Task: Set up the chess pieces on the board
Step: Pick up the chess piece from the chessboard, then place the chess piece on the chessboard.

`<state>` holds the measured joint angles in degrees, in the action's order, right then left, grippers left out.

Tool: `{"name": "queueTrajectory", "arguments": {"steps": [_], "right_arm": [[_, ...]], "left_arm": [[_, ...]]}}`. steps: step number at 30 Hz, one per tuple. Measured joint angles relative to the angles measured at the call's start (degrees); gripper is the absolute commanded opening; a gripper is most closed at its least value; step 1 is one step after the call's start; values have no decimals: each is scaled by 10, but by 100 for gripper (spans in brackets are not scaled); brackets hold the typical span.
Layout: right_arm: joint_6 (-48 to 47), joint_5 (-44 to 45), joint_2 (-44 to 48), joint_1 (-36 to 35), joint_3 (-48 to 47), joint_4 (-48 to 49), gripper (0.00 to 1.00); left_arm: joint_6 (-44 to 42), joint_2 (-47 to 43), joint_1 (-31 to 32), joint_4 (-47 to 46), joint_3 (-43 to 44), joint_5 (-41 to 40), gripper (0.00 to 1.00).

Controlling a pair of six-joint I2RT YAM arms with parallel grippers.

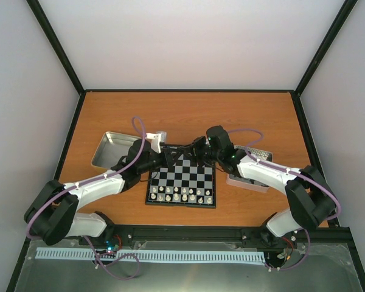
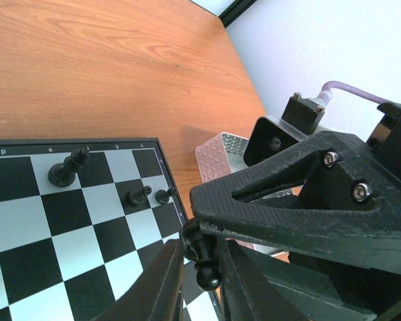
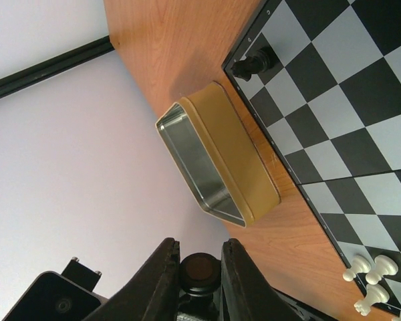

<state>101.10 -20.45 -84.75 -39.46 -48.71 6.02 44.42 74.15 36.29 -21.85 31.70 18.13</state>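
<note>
Black pawn (image 2: pixel 202 257) is held aloft by the far edge of the board (image 2: pixel 73 254), clamped by both left gripper (image 2: pixel 200 251) and right gripper (image 3: pixel 200 251), seemingly for a handover.

White-shelled left arm (image 1: pixel 91 187) and right arm (image 1: pixel 271 172) bent inward, wrists nearly meeting; left gripper (image 2: pixel 202 257), right gripper (image 3: pixel 200 257) each pinched a black chessman (image 2: pixel 204 264).
</note>
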Motion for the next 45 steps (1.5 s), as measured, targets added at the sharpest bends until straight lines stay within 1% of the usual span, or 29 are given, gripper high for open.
{"name": "queueTrajectory", "arguments": {"steps": [3,5,6,8,12,14,16,19,20,23,29,34,38,45], "right_arm": [[2,-1,0,0,0,2,17],[3,-2,0,0,0,2,17],[3,-2,0,0,0,2,18],[2,-2,0,0,0,2,25],[-14,3,0,0,0,-4,49],[-36,14,1,1,0,-17,55],[-64,30,4,4,-1,-39,58],[-127,73,16,14,-5,-95,60],[-150,89,23,19,-5,-114,60],[-206,140,56,29,-5,-168,60],[-287,236,148,49,3,-243,60],[-323,294,204,62,23,-287,60],[-335,311,218,64,31,-308,60],[-340,318,221,64,35,-320,60]], "left_arm": [[-1,0,0,-5,0,-2,7],[-1,0,0,-7,0,-5,2],[-2,0,0,-7,0,-7,1],[-5,0,0,-7,0,-10,1],[-8,0,0,14,5,-17,1],[-16,0,0,49,18,-24,1],[-31,0,0,106,43,-35,1],[-65,5,-1,215,97,-61,1],[-80,14,-2,263,123,-71,1],[-120,51,-13,367,179,-93,1],[-173,141,-63,515,235,-113,1],[-195,209,-92,584,298,-141,1],[-202,255,-102,598,348,-160,3],[-212,287,-103,617,368,-161,3]]}}
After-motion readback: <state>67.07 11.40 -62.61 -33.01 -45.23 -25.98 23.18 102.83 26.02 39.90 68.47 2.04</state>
